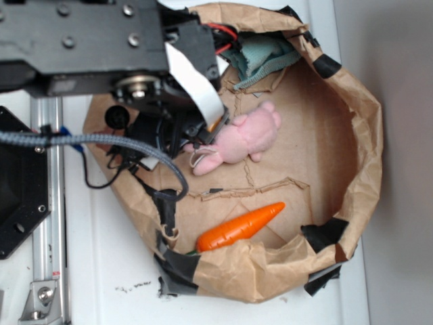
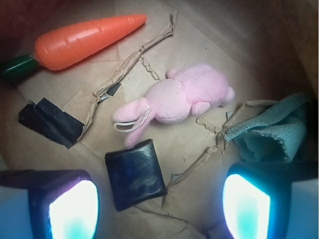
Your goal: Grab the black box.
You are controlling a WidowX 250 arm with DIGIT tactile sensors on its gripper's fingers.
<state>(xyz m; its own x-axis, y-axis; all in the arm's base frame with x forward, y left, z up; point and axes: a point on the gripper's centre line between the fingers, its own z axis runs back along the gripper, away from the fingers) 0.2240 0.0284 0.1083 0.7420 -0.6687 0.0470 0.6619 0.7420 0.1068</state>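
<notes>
Fingers (image 2: 65, 206) of your gripper (image 2: 157, 209) stand spread wide apart at the bottom of the wrist view, released and holding nothing. You can see the black box (image 2: 135, 174) lying flat on the paper floor between them, nearer the left-hand finger, touching neither. Take the pink bunny (image 2: 177, 99) as your landmark: the box sits just below its ears, close to the ear tips. Up and to the left of the bunny lies the orange carrot (image 2: 82, 40), well apart from it. To the bunny's right you find a crumpled teal cloth (image 2: 271, 132). Left of the bunny, a patch of black tape (image 2: 50, 122) is stuck to the brown paper bag (image 1: 352, 149). From the exterior view the arm (image 1: 101, 40) hides the box from you.
</notes>
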